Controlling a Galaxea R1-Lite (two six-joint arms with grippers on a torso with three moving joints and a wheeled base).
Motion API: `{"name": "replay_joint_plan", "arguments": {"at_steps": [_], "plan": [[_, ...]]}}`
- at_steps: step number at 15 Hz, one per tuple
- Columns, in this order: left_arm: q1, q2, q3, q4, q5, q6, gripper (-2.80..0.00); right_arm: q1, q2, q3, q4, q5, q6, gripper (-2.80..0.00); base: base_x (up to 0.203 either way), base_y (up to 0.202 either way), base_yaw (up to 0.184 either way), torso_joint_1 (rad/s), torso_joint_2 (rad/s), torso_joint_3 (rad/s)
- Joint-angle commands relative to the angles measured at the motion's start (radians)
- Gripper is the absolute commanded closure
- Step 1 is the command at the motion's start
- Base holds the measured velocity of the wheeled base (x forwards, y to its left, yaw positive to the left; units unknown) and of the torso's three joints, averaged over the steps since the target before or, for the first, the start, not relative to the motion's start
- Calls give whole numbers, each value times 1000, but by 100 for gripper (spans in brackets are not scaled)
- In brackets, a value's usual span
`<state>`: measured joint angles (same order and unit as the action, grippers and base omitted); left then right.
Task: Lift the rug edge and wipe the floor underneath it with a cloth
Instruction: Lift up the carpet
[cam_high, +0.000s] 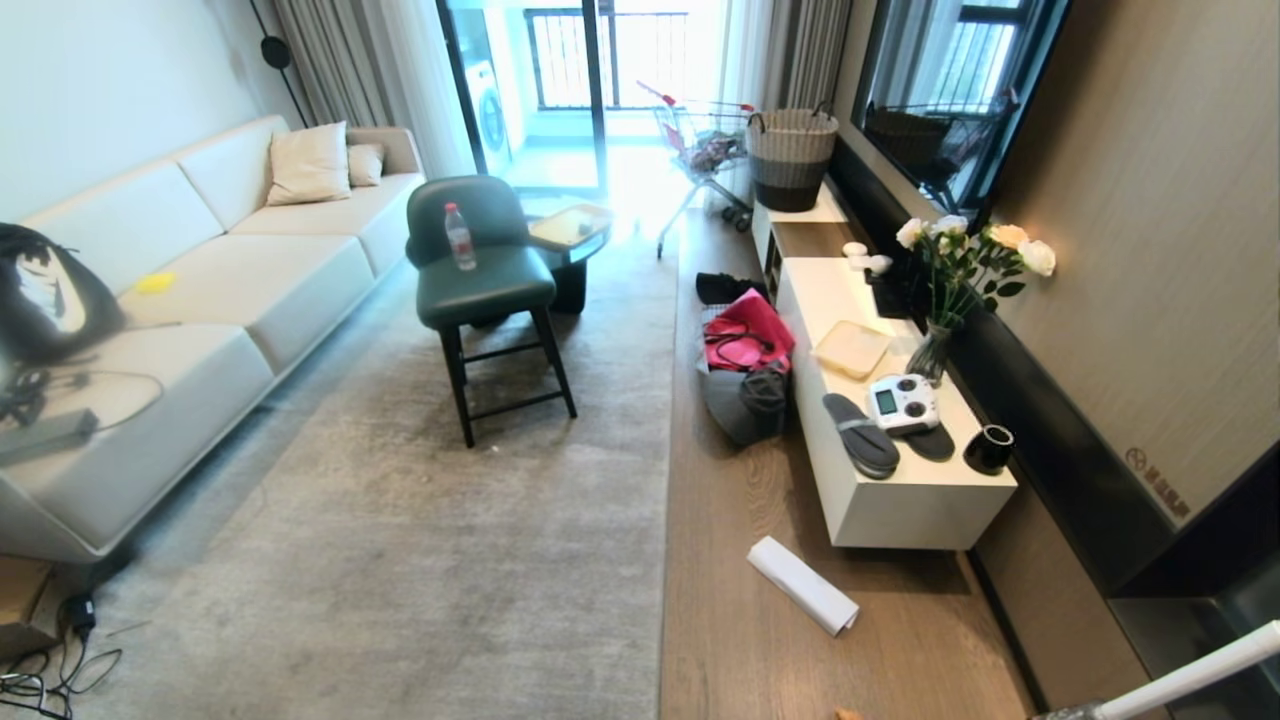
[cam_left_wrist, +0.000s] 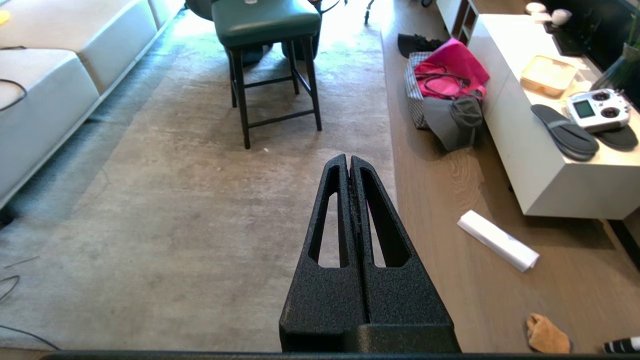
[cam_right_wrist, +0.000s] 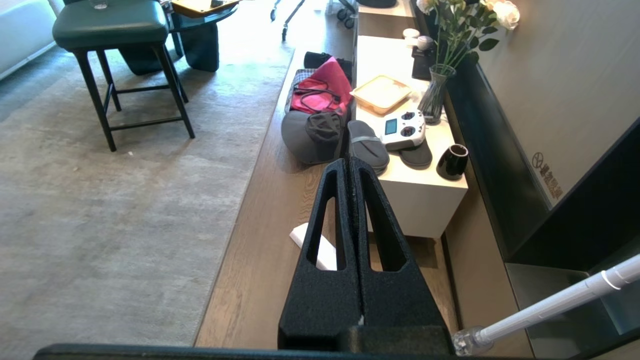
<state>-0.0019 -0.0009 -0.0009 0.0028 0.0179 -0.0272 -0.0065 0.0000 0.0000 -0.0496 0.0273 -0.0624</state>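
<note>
The pale grey rug covers the middle of the room, and its rug edge (cam_high: 665, 520) runs straight along the brown wood-grain floor (cam_high: 740, 620), lying flat. The small orange-tan cloth (cam_left_wrist: 547, 334) lies on the floor close to me, to the right of the rug edge (cam_left_wrist: 389, 125); only a sliver of the cloth (cam_high: 848, 714) shows in the head view. My left gripper (cam_left_wrist: 348, 159) hangs shut and empty high over the rug near its border. My right gripper (cam_right_wrist: 348, 161) is shut and empty above the floor strip (cam_right_wrist: 260, 250). Neither arm shows in the head view.
A white rolled paper sheet (cam_high: 803, 585) lies on the floor by a low white cabinet (cam_high: 900, 510). Bags (cam_high: 745, 370) sit against the cabinet further on. A green stool (cam_high: 490, 290) stands on the rug, a sofa (cam_high: 200, 300) to the left. A white pole (cam_high: 1190, 680) crosses near right.
</note>
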Motion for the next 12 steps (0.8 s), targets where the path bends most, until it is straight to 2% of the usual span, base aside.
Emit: {"name": "replay_joint_plan", "arguments": {"at_steps": [1,3,12], "plan": [[2,1,0,-1,0,0,0,0,0,0,-1,0,0,0,0,0,0,0,0,0],[2,1,-1,-1,0,-5,0,0,0,0,-1,0,0,0,5,72,-15,-8,3,9],[0,1,0,-1,0,-5,0,0,0,0,-1,2,0,0,0,190,-1,3,6,4]]}}
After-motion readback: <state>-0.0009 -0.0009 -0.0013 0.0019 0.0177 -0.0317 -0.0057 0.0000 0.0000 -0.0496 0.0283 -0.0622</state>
